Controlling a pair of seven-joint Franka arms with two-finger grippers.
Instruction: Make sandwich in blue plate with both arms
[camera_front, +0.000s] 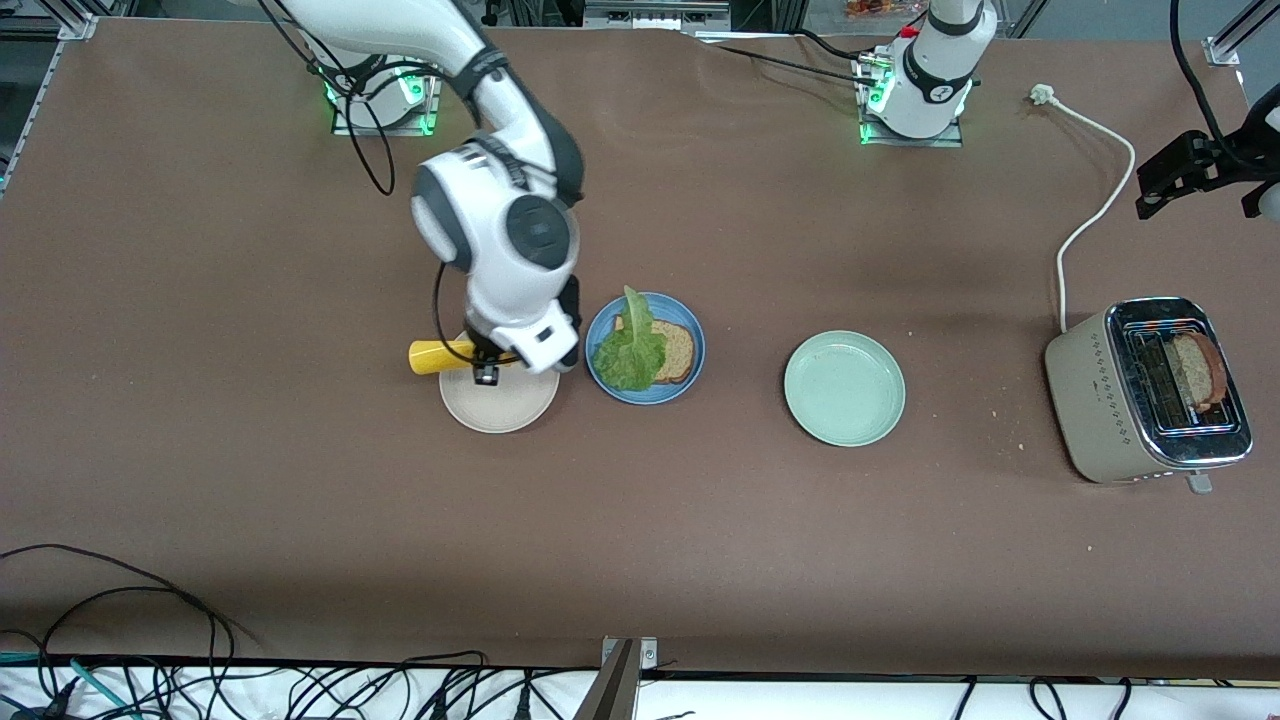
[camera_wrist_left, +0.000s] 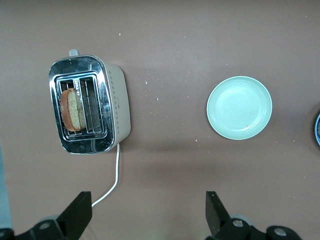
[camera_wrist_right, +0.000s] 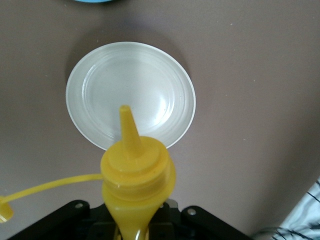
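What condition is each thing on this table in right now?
blue plate: holds bread slice under lettuce
beige plate: bare
mint plate: bare
toaster: one slice inside
yellow bottle: gripped, uncapped
right gripper: shut on it
left gripper: open, waiting above the toaster

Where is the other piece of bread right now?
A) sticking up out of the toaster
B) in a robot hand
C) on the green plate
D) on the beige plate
A: a bread slice stands in a slot of the toaster, and the green plate has nothing on it.
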